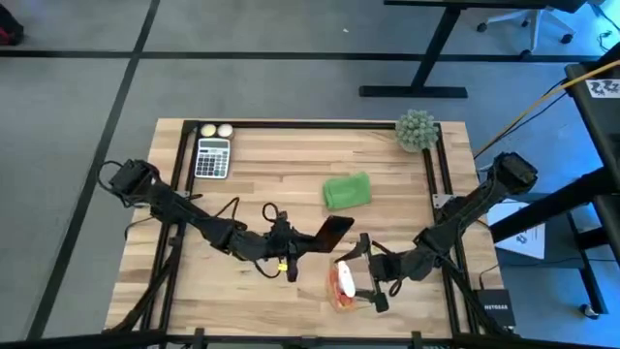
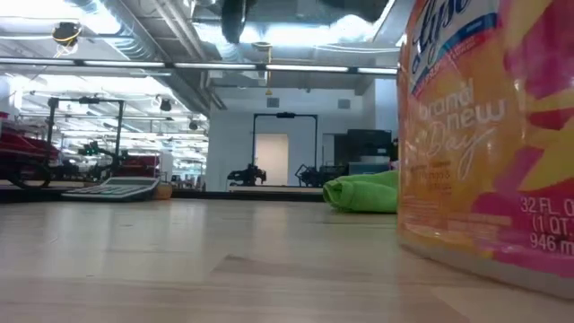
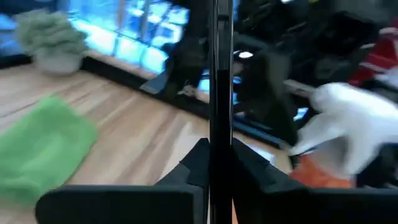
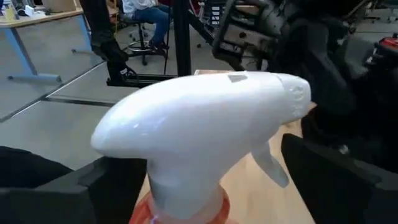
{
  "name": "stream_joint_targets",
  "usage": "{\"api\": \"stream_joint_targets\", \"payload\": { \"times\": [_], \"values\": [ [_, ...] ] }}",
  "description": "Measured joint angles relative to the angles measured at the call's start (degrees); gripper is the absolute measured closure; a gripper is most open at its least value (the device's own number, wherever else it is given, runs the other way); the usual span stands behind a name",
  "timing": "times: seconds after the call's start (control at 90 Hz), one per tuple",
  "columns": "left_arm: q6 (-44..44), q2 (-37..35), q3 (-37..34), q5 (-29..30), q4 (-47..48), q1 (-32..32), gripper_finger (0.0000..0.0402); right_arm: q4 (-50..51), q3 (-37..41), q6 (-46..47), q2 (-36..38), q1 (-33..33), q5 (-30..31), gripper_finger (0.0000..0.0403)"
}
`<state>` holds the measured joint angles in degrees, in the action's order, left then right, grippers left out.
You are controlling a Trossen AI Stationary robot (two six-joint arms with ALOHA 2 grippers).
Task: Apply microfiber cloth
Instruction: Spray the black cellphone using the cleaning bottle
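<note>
Left gripper (image 1: pixel 312 239) is clamping a thin black phone (image 1: pixel 334 231) edge-on above the table's (image 1: pixel 262 165) middle. Right gripper (image 1: pixel 356 281) is open around a spray bottle (image 1: pixel 341 283) below its white trigger head. Soft green microfiber cloth (image 1: pixel 346 190) is lying bunched behind them, long axis roughly left-right.

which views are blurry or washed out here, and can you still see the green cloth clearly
Left wrist view: motion-smeared, the microfiber cloth soft-edged, the black phone a dark streak. Low view: the spray bottle looms close and sharp, ceiling lights glare. High view: even light, the cloth plain. Right wrist view: the white trigger head shows a soft sheen.
</note>
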<state>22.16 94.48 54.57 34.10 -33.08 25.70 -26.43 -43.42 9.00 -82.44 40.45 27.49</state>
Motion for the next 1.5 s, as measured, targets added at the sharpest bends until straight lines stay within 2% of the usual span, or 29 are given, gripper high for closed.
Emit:
{"api": "stream_joint_targets", "payload": {
  "times": [0.333, 0.511, 0.744, 1.056, 1.356, 1.5],
  "values": [
    [0.2, 0.0, 0.0, -1.1, 0.3, -0.2, 0.0384, -0.2, 0.0, -0.1, 0.0, 0.0, 0.4, 0.0142],
    [0.3, 0.0, 0.0, -1.1, 0.3, -0.2, 0.0384, -0.2, 0.0, -0.3, 0.0, 0.0, 0.6, 0.0162],
    [0.4, 0.0, 0.0, -1.4, 0.3, -0.2, 0.0384, -0.2, 0.0, -0.3, 0.1, 0.0, 1.4, 0.0162],
    [0.4, 0.0, 0.0, -1.8, 0.4, -0.1, 0.0384, 0.0, 0.0, -0.3, 0.1, 0.0, 0.8, 0.0121],
    [0.4, 0.0, 0.0, -1.8, 1.4, -0.2, 0.0384, 0.0, 0.0, -0.2, 0.1, 0.0, 1.0, 0.0132],
    [0.4, -0.2, 0.0, -1.8, 1.2, 0.0, 0.0384, 0.4, 0.0, -0.3, 0.3, 0.0, 0.9, 0.0109]
  ]
}}
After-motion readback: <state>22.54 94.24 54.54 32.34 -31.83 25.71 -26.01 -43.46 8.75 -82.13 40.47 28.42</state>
